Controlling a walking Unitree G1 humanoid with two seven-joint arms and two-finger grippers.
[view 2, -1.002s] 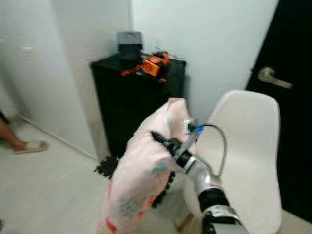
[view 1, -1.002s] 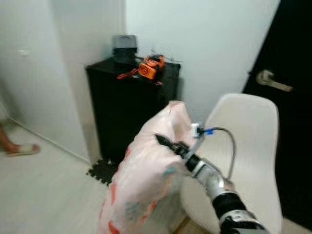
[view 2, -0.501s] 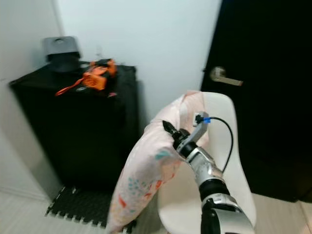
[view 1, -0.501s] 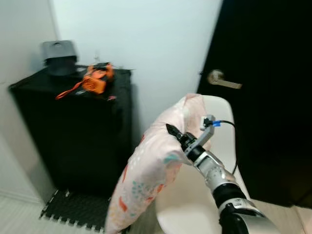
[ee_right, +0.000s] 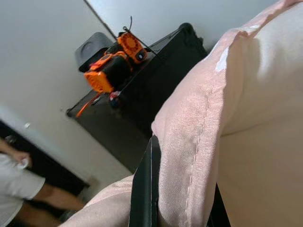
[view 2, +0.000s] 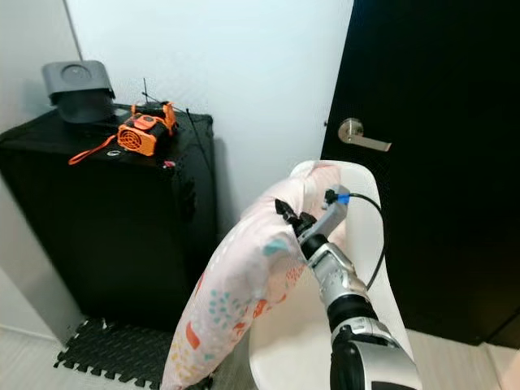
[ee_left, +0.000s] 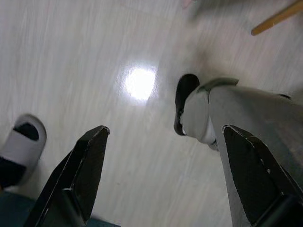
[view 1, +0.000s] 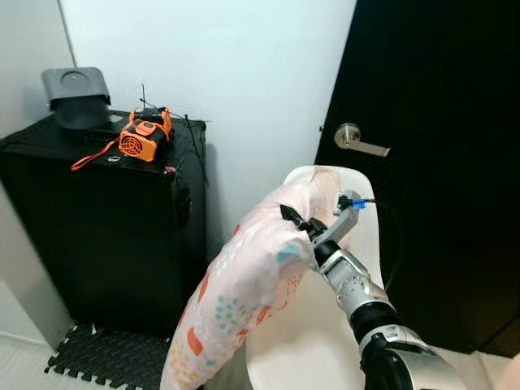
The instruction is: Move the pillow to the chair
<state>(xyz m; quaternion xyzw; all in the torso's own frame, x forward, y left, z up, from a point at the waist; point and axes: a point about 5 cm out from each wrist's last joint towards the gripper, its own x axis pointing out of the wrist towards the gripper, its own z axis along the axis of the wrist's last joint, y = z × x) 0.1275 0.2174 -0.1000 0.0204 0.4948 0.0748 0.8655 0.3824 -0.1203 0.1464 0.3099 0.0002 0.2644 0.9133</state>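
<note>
R gripper [view 1: 294, 219] raised, clamped; L gripper [ee_left: 161, 142] down, fingers apart.

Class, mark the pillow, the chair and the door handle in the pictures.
pillow [view 1: 244, 284], left eye view, on its patterned middle.
chair [view 1: 305, 349], left eye view, on the bare white seat.
door handle [view 2: 360, 135], right eye view, on the lever.

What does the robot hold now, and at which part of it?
The right pincer is shut on the pink pillow, pinching it near its upper edge, so the rest hangs down beside the white chair. The left pincer is open and holds nothing.
</note>
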